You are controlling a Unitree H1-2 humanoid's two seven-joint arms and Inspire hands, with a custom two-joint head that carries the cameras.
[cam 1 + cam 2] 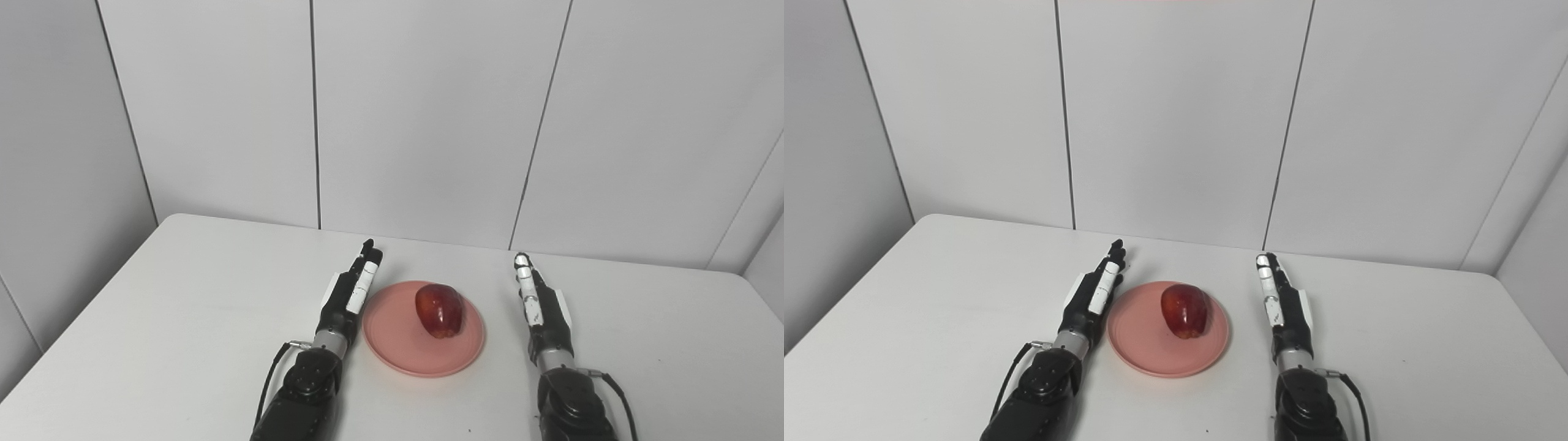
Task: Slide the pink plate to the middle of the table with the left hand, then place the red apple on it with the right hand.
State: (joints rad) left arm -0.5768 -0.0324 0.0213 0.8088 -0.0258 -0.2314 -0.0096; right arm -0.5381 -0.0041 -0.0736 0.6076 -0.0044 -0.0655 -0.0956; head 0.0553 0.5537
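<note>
Pink plate (395, 352): flat on the white table (153, 318), near the middle of the tabletop and toward the far edge, between the two hands

Apple (439, 310): red, resting on the plate, set toward its far right part, tipped so its long axis leans rather than standing upright; touched by neither hand

Left hand (349, 293): just beside the plate's left rim, fingers stretched forward and held close together, pointing away from the robot; holds nothing; whether its edge touches the rim cannot be told, though in the right eye view it lies very close. Plate lies to its right

Right hand (539, 303): clear of the plate on the right, with bare table showing between the hand and the rim; fingers straight and extended forward, grasping nothing. Apple lies to its left and slightly nearer the robot than the fingertips

Nearer hand: left is closer to the plate; the apple lies a little nearer the left hand, though neither is in contact with it

Task standing, by judgement: both steps look complete, plate roughly centred and apple upon it; what remains is likely only drawing the hands back

Risk, by judgement: the left hand, so near the rim, could nudge the plate if it pulls back carelessly
</note>
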